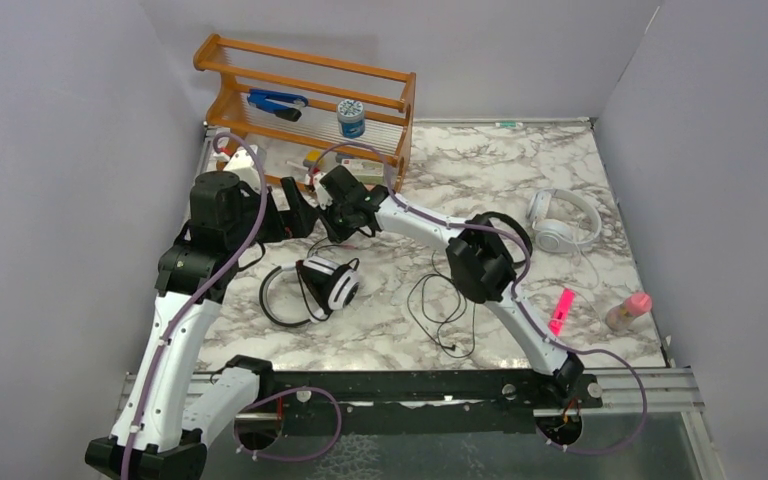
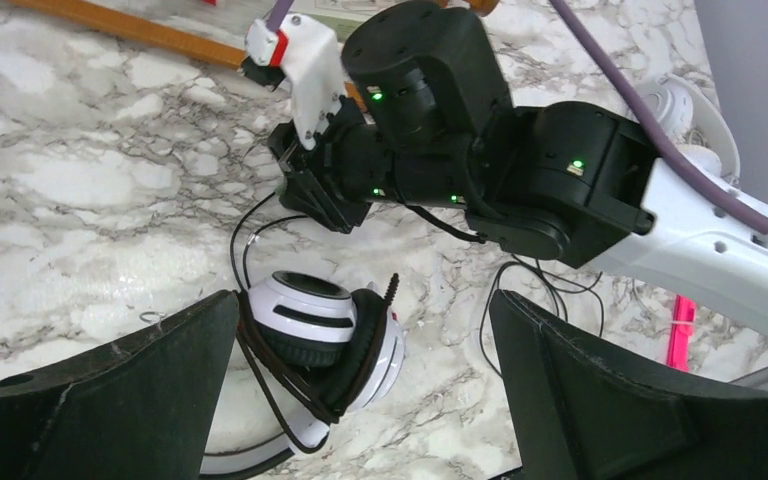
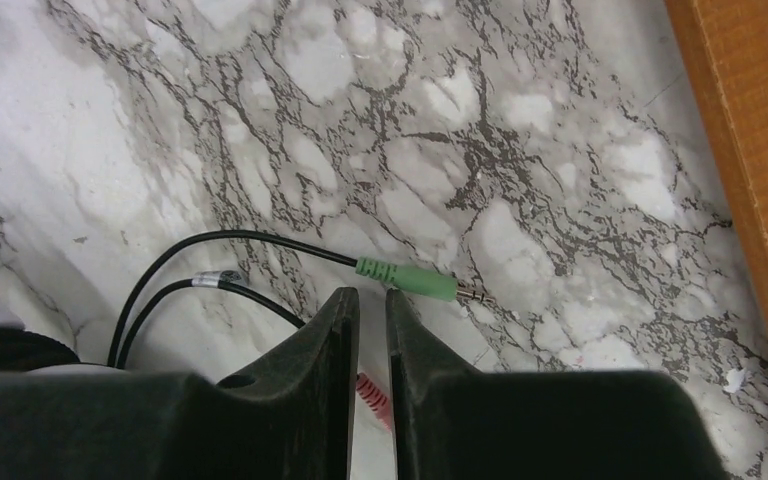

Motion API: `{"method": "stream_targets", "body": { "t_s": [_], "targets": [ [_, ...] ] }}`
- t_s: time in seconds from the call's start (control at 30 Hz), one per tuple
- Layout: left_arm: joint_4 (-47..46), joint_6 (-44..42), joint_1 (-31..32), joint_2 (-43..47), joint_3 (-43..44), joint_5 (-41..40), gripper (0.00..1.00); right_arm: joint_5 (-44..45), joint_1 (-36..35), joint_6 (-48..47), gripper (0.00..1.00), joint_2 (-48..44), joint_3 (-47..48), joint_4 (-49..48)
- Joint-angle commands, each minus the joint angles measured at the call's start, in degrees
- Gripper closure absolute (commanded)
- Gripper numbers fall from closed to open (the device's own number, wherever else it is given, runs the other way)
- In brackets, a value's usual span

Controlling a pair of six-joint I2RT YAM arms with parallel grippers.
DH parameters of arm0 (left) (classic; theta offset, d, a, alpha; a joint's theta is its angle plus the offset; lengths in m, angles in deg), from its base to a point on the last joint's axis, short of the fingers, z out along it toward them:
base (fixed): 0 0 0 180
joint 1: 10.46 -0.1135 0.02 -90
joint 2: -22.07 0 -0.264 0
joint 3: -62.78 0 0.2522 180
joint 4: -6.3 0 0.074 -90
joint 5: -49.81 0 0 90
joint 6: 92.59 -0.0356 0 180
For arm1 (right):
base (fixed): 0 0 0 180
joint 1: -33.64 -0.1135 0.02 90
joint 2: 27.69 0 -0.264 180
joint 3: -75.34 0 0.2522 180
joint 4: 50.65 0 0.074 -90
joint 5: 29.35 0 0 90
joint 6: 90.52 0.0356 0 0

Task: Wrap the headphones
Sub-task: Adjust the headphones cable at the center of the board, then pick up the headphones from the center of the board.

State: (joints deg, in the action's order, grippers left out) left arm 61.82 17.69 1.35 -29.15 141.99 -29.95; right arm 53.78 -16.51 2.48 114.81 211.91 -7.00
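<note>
Seen from above, the white-and-black headphones (image 1: 328,285) lie left of centre on the marble tabletop (image 1: 460,170), the all-white headphones (image 1: 563,220) well apart at right. Left wrist: the left tool (image 2: 360,310) gapes wide, holding nothing, above the white-and-black headphones. Right wrist: the right tool (image 3: 372,300) is closed to a slit with a pink plug (image 3: 370,393) showing inside; whether it is gripped cannot be told. A green plug (image 3: 415,280) lies just beyond.

Gripper (image 3: 371,296) is closed on a pink plug (image 3: 371,393); a green plug (image 3: 405,279) and black cords (image 3: 210,238) lie on the desk (image 3: 480,120).
</note>
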Motion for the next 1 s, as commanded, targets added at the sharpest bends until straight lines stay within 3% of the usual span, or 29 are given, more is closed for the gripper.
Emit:
{"method": "stream_targets", "body": {
  "t_s": [0.0, 0.13, 0.27, 0.37, 0.5, 0.6, 0.7, 0.83, 0.97],
  "targets": [
    [-2.19, -3.71, 0.71, 0.03, 2.78, 3.81, 0.01, 1.35, -0.27, 2.97, 0.80, -0.33, -3.92, 3.11],
    [-2.06, -4.32, 1.76, 0.85, 3.04, 3.66, 0.01, -4.52, -0.30, 9.43, 0.82, -6.03, -11.82, 6.16],
    [-2.60, -4.15, 1.81, 2.00, 2.31, 4.10, 0.02, -8.92, 0.00, 13.82, 0.82, -12.88, -16.49, 2.28],
    [-2.76, -3.98, 1.81, 2.18, 2.43, 4.45, 0.02, -7.99, 1.17, 14.40, 0.81, -13.25, -11.30, 4.03],
    [-2.51, -3.29, 1.81, 2.55, 3.33, 5.89, 0.01, 4.50, 2.97, 14.55, 0.75, -13.59, -0.33, 17.10],
    [-2.64, -2.50, 1.81, 3.57, 3.09, 6.60, 0.01, 14.85, 4.68, 13.98, 0.58, -20.84, -3.92, 23.61],
    [-2.67, -2.79, 1.82, 4.44, 2.55, 6.80, 0.02, 21.01, 7.31, 13.70, 0.35, -34.41, -20.31, 22.13],
    [-3.03, -3.54, 1.81, 4.28, 1.96, 7.31, 0.01, 14.88, 16.99, 18.57, 0.17, -53.74, -41.66, 18.39],
    [-4.26, -3.53, 1.82, 3.22, 1.26, 8.96, 0.01, 12.64, 29.51, 31.56, 0.03, -63.53, -54.93, 14.60]
  ]
}}
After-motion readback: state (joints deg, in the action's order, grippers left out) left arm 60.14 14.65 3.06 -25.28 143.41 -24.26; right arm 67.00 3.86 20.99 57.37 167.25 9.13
